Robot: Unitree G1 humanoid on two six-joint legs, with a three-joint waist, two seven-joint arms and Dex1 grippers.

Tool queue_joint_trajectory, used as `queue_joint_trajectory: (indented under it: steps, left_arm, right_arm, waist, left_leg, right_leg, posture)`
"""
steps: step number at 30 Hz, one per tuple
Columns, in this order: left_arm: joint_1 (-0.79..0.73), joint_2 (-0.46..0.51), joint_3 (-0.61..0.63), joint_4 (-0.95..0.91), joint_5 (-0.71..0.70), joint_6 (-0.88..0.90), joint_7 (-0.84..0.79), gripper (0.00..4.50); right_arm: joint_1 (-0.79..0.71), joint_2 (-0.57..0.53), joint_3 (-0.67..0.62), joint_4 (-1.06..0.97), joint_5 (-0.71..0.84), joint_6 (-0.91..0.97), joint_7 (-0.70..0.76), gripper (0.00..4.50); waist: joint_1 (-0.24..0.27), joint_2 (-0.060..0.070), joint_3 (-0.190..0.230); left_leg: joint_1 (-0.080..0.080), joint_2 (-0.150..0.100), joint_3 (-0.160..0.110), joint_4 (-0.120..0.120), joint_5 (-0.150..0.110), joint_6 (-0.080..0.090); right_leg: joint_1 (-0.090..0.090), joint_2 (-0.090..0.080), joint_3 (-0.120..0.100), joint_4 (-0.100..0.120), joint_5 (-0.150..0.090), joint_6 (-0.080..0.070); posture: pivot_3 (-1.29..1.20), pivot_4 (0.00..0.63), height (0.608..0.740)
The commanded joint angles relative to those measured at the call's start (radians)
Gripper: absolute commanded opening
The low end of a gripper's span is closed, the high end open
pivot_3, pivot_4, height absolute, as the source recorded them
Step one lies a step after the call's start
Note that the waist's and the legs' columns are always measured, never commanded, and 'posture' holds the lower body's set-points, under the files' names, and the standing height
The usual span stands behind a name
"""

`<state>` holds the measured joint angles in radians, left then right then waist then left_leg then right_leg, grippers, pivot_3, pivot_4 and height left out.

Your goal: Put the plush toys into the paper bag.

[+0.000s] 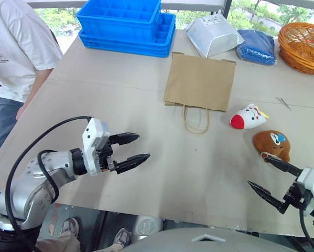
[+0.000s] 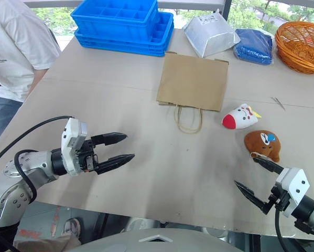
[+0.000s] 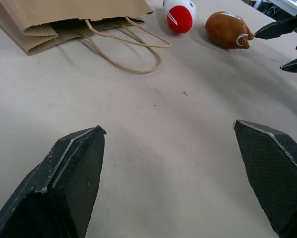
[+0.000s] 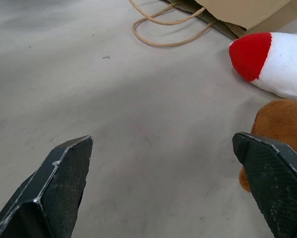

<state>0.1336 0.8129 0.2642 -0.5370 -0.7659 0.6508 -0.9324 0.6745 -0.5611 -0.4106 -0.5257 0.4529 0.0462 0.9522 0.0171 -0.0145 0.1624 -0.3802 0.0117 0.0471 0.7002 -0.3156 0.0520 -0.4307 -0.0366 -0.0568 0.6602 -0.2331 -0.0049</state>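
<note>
1. Nearest in: right hand [image 1: 267, 184] hovering low over the near right edge of the desk [image 1: 146, 100], fingers spread wide, nothing in them.
2. Just past that hand, the brown plush toy [image 1: 272, 144]. Practically at the upper fingertip, maybe brushing it, hard to call from here. Lies ahead of the hand and slightly to its outer side, so looks like a short reach forward.
3. A bit farther and slightly inward, the white plush toy [image 1: 248, 117], lying on its side just beside the brown one. Long axis running diagonal, red end pointing back toward the near left, yellow bits at the far right end.
4. Left hand [image 1: 130, 151] over on the near left, also wide open and empty, aimed across toward the middle. Well apart from both toys, so clearly the worse pick for grabbing either.
5. Farther back, the paper bag [image 1: 201, 81] lying flat, mouth and cord handles facing the near side. Sits beyond and inward from the toys, roughly between the two hands.
6. Guessing right hand for the toys, left hand better placed to deal with the bag mouth.
</note>
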Motion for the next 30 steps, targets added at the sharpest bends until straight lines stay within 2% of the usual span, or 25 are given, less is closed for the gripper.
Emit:
queue_joint_trajectory:
  steps: [1,4,8,10,12,15,17,21,28,30]
  left_arm:
    - [-0.025,0.001,0.016,-0.009,-0.002,-0.009,0.013,4.50]
    - [-0.111,-0.037,-0.001,0.008,-0.019,0.013,0.082,4.50]
    - [-0.216,-0.047,-0.064,0.024,0.035,0.018,0.125,4.50]
    - [-0.284,-0.012,-0.135,0.028,0.094,0.038,0.133,4.50]
    - [-0.387,0.015,-0.249,0.067,0.213,-0.002,0.115,4.50]
    - [-0.559,0.021,-0.415,0.189,0.354,-0.075,0.036,4.50]
    - [-0.658,0.001,-0.509,0.292,0.460,-0.215,-0.041,4.50]
    - [-0.862,-0.115,-0.686,0.604,0.699,-0.601,-0.112,4.50]
    - [-1.031,-0.298,-0.788,0.998,0.911,-1.007,-0.084,4.50]
    - [-1.067,-0.334,-0.798,1.094,0.939,-1.090,-0.084,3.96]
  right_arm:
    - [-0.002,0.015,-0.007,-0.027,0.018,-0.021,-0.015,4.47]
    - [-0.029,0.050,0.015,-0.091,0.020,-0.029,-0.071,4.47]
    - [-0.046,0.067,0.031,-0.156,0.012,-0.036,-0.105,4.47]
    - [-0.036,0.058,0.040,-0.206,0.035,-0.014,-0.110,4.47]
    - [-0.017,0.042,0.059,-0.251,0.058,0.020,-0.108,4.47]
    - [-0.004,0.026,0.089,-0.290,0.042,0.033,-0.118,4.47]
    - [0.007,0.030,0.100,-0.325,0.032,0.042,-0.145,4.47]
    - [0.050,0.066,0.145,-0.367,-0.033,0.025,-0.202,4.47]
    - [0.006,0.131,0.248,-0.329,-0.166,-0.004,-0.304,4.47]
    - [0.010,0.150,0.263,-0.332,-0.188,-0.002,-0.334,4.50]
  waist:
    - [0.000,0.000,0.000]
    - [0.003,0.000,0.000]
    - [0.003,0.000,0.000]
    - [0.003,0.000,0.000]
    - [0.007,0.000,0.000]
    - [0.011,0.000,-0.001]
    - [0.012,0.000,-0.001]
    - [0.024,-0.002,-0.001]
    - [0.017,-0.003,-0.002]
    - [0.019,-0.003,-0.002]
  left_leg:
    - [0.000,0.000,0.000,0.000,0.000,0.000]
    - [0.000,0.000,0.000,0.000,0.000,0.000]
    - [0.000,0.000,0.000,0.000,0.000,0.000]
    - [0.000,0.000,0.000,0.000,0.000,0.000]
    - [0.000,0.000,0.000,0.000,0.000,0.000]
    - [0.000,-0.001,0.000,0.000,0.000,0.000]
    - [0.000,-0.001,0.001,0.001,0.000,0.000]
    - [0.000,-0.002,0.001,0.002,0.000,0.000]
    - [0.000,-0.002,0.002,0.003,0.000,0.001]
    - [0.000,-0.003,0.002,0.003,0.000,0.001]
  right_leg:
    - [0.000,0.000,0.000,0.000,0.000,0.000]
    - [0.000,0.000,0.000,0.001,0.000,0.000]
    - [0.000,0.000,0.000,0.000,0.001,0.002]
    - [0.000,0.000,0.000,0.001,0.001,0.002]
    - [0.000,0.001,0.000,0.001,0.001,0.002]
    - [0.001,0.002,0.000,0.001,0.001,0.002]
    - [0.001,0.003,0.001,0.001,0.001,0.002]
    - [0.001,0.006,0.002,0.001,0.001,0.002]
    - [0.000,0.006,0.007,0.001,0.001,0.004]
    - [0.000,0.007,0.007,0.001,0.001,0.004]
  posture:
    - [0.00,0.150,0.740]
    - [0.00,0.150,0.740]
    - [0.00,0.150,0.740]
    - [0.00,0.150,0.740]
    - [0.00,0.150,0.740]
    - [0.00,0.150,0.740]
    - [0.00,0.150,0.740]
    - [0.00,0.150,0.740]
    - [0.00,0.150,0.740]
    - [0.00,0.150,0.740]
